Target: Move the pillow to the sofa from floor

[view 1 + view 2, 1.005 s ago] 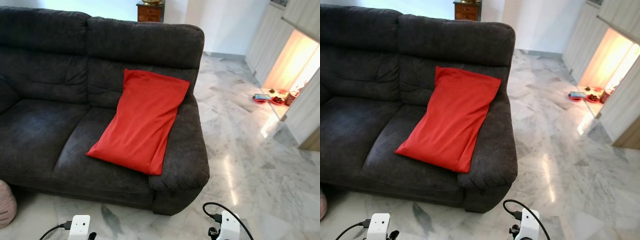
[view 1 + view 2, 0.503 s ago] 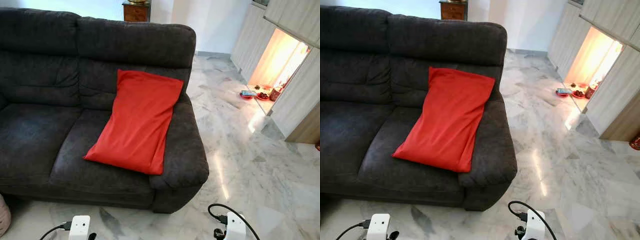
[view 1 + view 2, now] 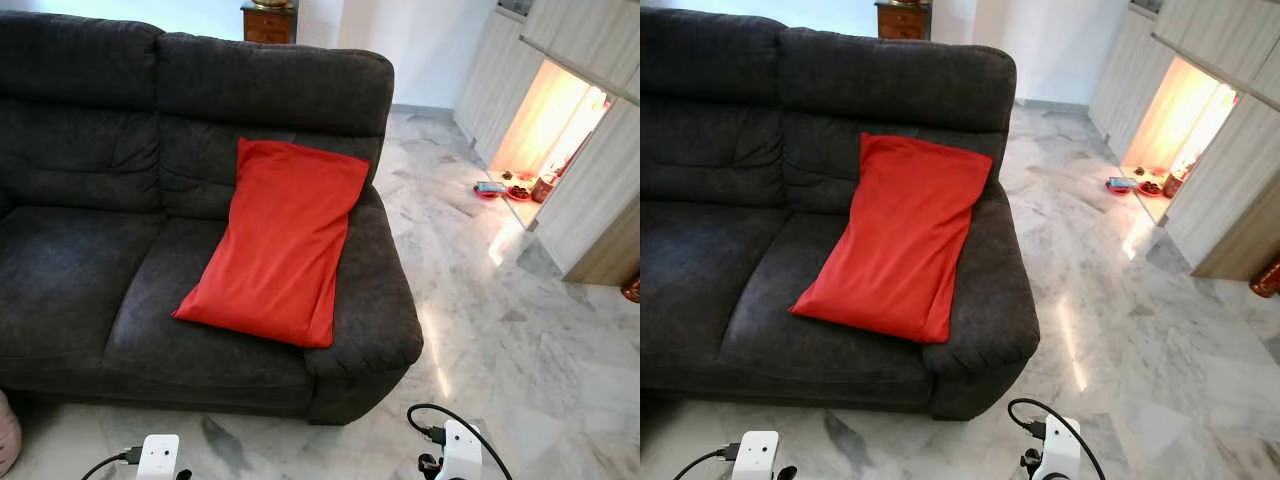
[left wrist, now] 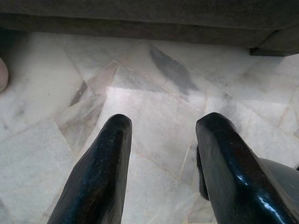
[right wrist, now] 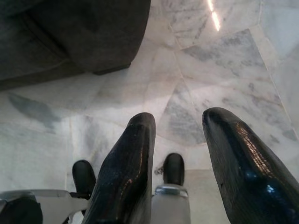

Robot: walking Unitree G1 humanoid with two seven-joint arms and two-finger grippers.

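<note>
Nearest the camera: both arms hang low in front of the robot, wrists at the bottom edge of the head views; left gripper (image 4: 161,163) points down at the marble floor (image 4: 154,93), fingers spread with a plain gap between them, grasping nothing; right gripper (image 5: 180,158) likewise parted and empty over the floor, with the sofa's corner foot at the far edge of its view.

Middle distance: dark grey sofa (image 3: 120,270) stands just ahead; the red pillow (image 3: 285,240) lies on its right-hand seat cushion, lower end on the seat, upper end leaning on the backrest, one long side touching the right armrest (image 3: 370,300); it is not on the floor. A pale pink rounded object (image 3: 8,435) sits on the floor at the sofa's left front, cut off by the frame; cannot tell what it is.

Far: marble floor runs on past the armrest to a lit alcove (image 3: 545,130) with small red items at its threshold; a wooden cabinet (image 3: 270,22) stands behind the sofa back.

Judgement: placement looks done; step in hand is retreat. To do it well: keep both grippers low and clear of the cushion front; back straight away from the sofa; avoid brushing the armrest, since the pillow leans on it and could slide; confirm the pillow rests stable, no overhang at the seat edge.
</note>
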